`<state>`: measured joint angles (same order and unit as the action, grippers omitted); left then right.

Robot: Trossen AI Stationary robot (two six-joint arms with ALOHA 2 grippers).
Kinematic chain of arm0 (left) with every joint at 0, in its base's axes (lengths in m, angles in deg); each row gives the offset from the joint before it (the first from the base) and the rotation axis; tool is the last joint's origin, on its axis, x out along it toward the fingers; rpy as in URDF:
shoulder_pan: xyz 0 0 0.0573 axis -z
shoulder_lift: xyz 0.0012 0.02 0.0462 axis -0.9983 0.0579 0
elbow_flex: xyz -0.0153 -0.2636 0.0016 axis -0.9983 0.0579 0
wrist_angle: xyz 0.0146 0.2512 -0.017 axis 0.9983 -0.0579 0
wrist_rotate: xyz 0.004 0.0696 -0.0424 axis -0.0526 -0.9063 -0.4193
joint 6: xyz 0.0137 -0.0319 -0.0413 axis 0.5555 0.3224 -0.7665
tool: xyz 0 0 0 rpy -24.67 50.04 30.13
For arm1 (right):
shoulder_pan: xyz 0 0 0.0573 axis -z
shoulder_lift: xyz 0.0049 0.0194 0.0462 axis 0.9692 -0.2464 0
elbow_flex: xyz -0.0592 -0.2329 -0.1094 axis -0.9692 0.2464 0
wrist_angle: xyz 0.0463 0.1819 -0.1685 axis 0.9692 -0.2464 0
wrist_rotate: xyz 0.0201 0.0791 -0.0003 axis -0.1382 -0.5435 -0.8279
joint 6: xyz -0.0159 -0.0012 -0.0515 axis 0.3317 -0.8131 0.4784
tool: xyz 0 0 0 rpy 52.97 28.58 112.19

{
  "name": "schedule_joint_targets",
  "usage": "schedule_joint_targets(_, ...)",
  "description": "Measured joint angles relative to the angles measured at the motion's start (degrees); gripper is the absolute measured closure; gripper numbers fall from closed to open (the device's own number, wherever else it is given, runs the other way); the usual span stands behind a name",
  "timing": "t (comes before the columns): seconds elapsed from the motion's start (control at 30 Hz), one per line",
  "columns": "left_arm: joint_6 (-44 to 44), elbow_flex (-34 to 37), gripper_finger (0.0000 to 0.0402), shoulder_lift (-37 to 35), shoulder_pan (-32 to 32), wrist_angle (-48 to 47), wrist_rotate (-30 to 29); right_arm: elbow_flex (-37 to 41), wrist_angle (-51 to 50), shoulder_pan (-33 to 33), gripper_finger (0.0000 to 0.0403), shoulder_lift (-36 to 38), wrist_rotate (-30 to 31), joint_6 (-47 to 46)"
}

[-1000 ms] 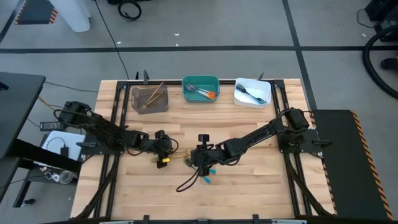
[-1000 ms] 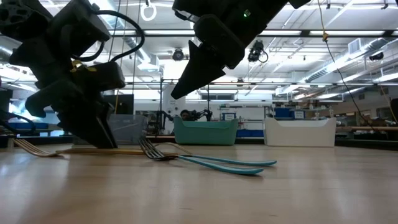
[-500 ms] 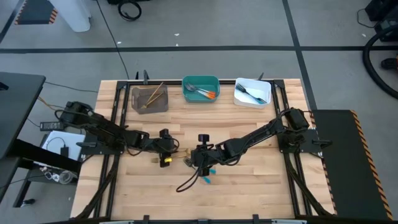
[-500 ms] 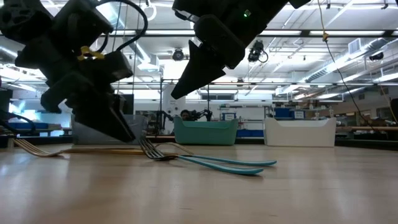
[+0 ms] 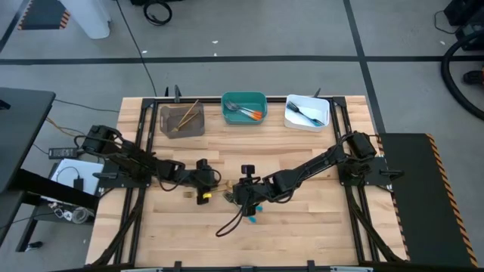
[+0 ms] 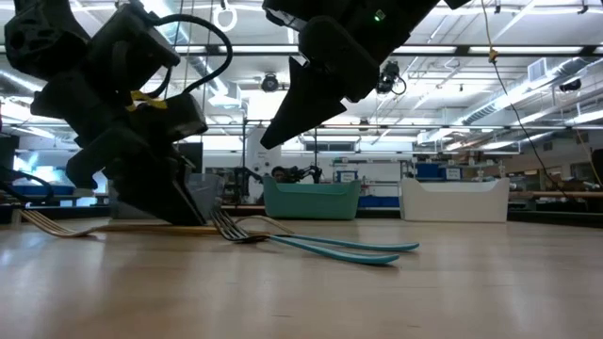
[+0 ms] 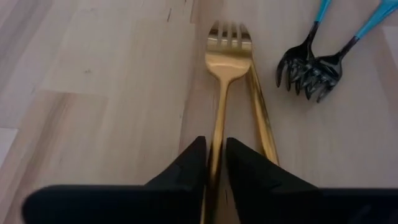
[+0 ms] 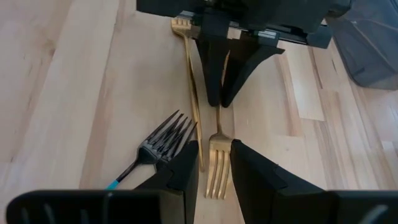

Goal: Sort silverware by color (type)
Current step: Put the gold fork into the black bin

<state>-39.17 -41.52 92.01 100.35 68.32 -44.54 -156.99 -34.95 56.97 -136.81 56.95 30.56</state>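
Both arms are dark, jointed, with black cables looping along them. Left gripper point(image 5: 203, 189) carries a yellow marking; fingers point(image 7: 186, 171) are matte black wedges.

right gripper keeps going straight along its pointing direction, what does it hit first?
Likely the gold fork lying between its fingers; past that, the left gripper, already closed around that fork's handle and facing it. The blue-handled forks sit just off that line.
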Motion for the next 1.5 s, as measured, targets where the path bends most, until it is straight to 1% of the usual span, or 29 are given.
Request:
schedule_joint_targets(0.13, -1.57, -0.17, 0.0372, -0.02, -0.02, -2.39, 0.52, 0.0, -0.08, 0.02, 0.0304, 0.0, 0.13, -0.03)
schedule_joint_targets(0.17, -1.98, -0.18, 0.0377, -0.04, -0.02, -2.68, 0.58, 0.0, -0.18, 0.02, 0.0304, 0.0, 0.13, -0.1)
schedule_joint_targets(0.37, -2.72, -0.14, 0.0377, -0.05, -0.05, -2.81, 0.81, 0.0, -1.02, 0.02, 0.0304, 0.0, 0.39, -1.24)
schedule_joint_targets(0.5, -2.51, 0.07, 0.0377, -1.28, -0.15, -3.76, 1.3, 0.01, -2.14, 0.02, 0.0304, 0.0, 0.37, -3.06)
schedule_joint_targets(0.77, -0.93, 0.4, 0.0377, -7.51, -0.08, -11.65, 0.7, 4.76, 3.05, 0.89, 0.0311, 0.04, -0.12, -3.37)
schedule_joint_targets(0.87, -0.88, 0.47, 0.0377, -9.24, -0.37, -13.44, 0.56, 5.72, 4.52, 1.37, 0.0316, 0.04, -1.42, -3.37)
schedule_joint_targets(1.03, -0.71, 0.49, 0.0377, -11.22, -1.46, -16.78, -0.14, 5.92, 4.95, 1.44, 0.032, 0.04, -1.49, -3.09)
schedule_joint_targets(1.37, 0.53, 0.17, 0.0377, -15.25, -3.93, -20.26, -0.67, 6.01, 0.7, 1.44, 0.032, 0.04, -0.68, -4.48)
schedule_joint_targets(1.5, 2.43, -3.7, 0.0377, -16.79, -4.94, -27.71, -2.34, 6.01, -1.21, 1.5, 0.032, 0.04, 0.98, -5.43)
